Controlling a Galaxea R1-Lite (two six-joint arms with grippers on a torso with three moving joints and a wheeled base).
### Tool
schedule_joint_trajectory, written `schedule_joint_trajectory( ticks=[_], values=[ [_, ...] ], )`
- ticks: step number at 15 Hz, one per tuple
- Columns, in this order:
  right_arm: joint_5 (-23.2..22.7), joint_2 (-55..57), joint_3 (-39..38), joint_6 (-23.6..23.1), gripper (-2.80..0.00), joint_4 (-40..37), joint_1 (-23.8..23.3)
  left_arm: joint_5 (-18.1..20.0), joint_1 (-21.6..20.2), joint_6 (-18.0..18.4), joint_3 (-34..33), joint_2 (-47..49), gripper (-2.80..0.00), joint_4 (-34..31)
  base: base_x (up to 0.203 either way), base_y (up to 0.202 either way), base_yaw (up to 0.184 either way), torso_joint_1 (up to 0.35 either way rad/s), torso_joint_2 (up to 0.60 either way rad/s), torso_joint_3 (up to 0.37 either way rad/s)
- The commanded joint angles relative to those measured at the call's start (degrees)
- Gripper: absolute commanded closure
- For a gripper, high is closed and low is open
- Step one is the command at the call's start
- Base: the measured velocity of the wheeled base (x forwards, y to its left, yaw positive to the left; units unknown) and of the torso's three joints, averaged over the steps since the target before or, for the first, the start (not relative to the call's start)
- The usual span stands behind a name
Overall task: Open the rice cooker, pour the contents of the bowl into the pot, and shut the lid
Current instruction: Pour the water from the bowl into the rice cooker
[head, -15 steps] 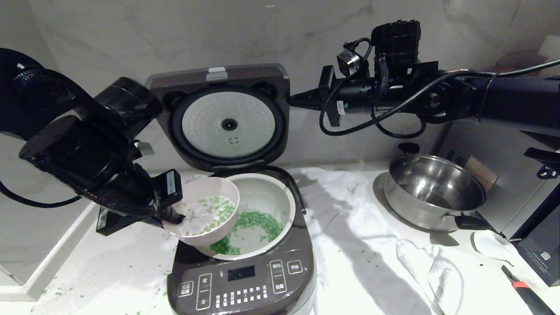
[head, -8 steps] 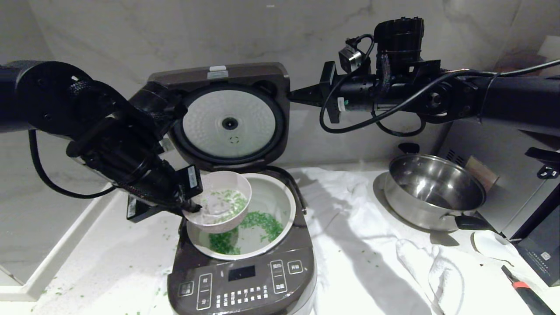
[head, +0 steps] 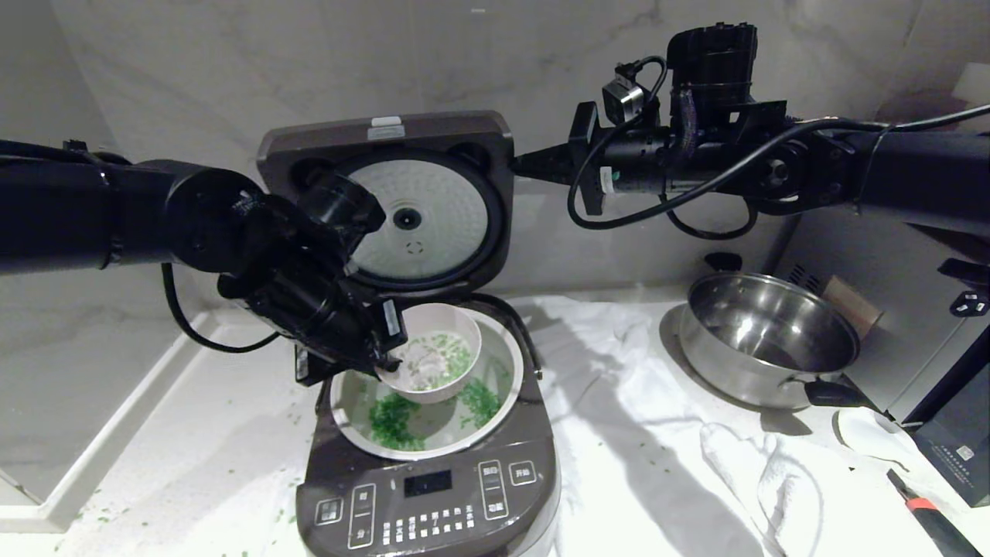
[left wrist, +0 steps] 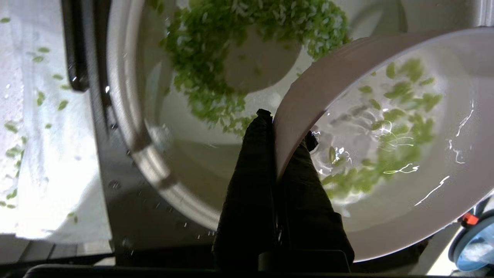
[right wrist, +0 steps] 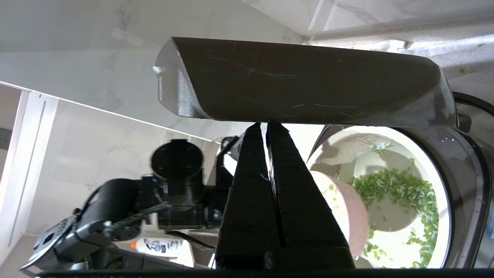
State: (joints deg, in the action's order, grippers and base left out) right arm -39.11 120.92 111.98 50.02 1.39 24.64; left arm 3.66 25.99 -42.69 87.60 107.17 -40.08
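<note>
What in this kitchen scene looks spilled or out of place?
Tiny green grain-like bits lie scattered on the white countertop left of the dark brown-grey rice cooker, outside its white inner pot. Some also cling inside the pale pink bowl.

bowl (head: 430,363) over pot (head: 495,398), saucepan (head: 766,340) right

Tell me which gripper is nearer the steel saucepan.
Right. The right gripper sits at the lid's edge, above the saucepan; the left gripper grips the bowl beyond.

One rice cooker (head: 429,495), one bowl (head: 430,363), one saucepan (head: 766,340), two pincers (head: 385,357) (head: 520,164).
</note>
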Motion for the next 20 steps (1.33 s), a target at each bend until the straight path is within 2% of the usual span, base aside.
schedule_joint_trajectory(
  ticks=[1, 5, 9, 12, 14, 16, 18, 20],
  values=[
    [-0.18, 0.04, -0.01, 0.26, 0.00, 0.02, -0.06, -0.29, -0.05, -0.29, -1.53, 1.05, 0.00, 2.71, 0.000, 0.000, 0.000, 0.000, 0.00, 0.000],
    [-0.27, -0.16, -0.01, 0.26, 0.00, 0.02, -0.03, -4.52, -0.06, -1.01, -4.95, 1.19, 0.00, 11.62, 0.000, 0.000, 0.000, 0.000, 0.00, 0.000],
    [-0.20, 0.34, 0.17, 0.50, 0.00, 1.95, -0.90, -5.62, -0.48, -1.77, -9.91, -0.46, 0.00, 11.86, 0.000, 0.000, 0.000, 0.000, 0.00, 0.000],
    [-0.18, 0.11, 0.17, 2.54, 0.00, 3.01, -1.43, -5.68, -2.30, -1.78, -10.17, -1.17, 0.00, 12.06, 0.000, 0.000, 0.000, 0.000, 0.00, 0.000],
    [-0.18, 0.02, 0.17, 2.63, 0.00, 3.05, -1.52, -5.84, -2.72, -1.73, -11.55, -1.36, 0.00, 15.42, 0.000, 0.000, 0.000, 0.000, 0.00, 0.000],
    [-0.18, 0.02, 0.17, 2.63, 0.00, 3.01, -1.52, -7.86, -2.67, -1.49, -16.65, -1.86, 0.00, 22.78, 0.000, 0.000, 0.000, 0.000, 0.00, 0.000],
    [-0.18, 0.02, 0.17, 2.63, 0.00, 3.01, -1.52, -13.50, -1.89, -0.91, -22.93, -2.08, 0.00, 32.63, 0.000, 0.000, 0.000, 0.000, 0.00, 0.000],
    [-0.26, 0.11, 0.17, 2.72, 0.00, 3.01, -1.52, -16.50, -1.19, 0.71, -28.33, -3.11, 0.00, 41.43, 0.000, 0.000, 0.000, 0.000, 0.00, 0.000]
  ],
)
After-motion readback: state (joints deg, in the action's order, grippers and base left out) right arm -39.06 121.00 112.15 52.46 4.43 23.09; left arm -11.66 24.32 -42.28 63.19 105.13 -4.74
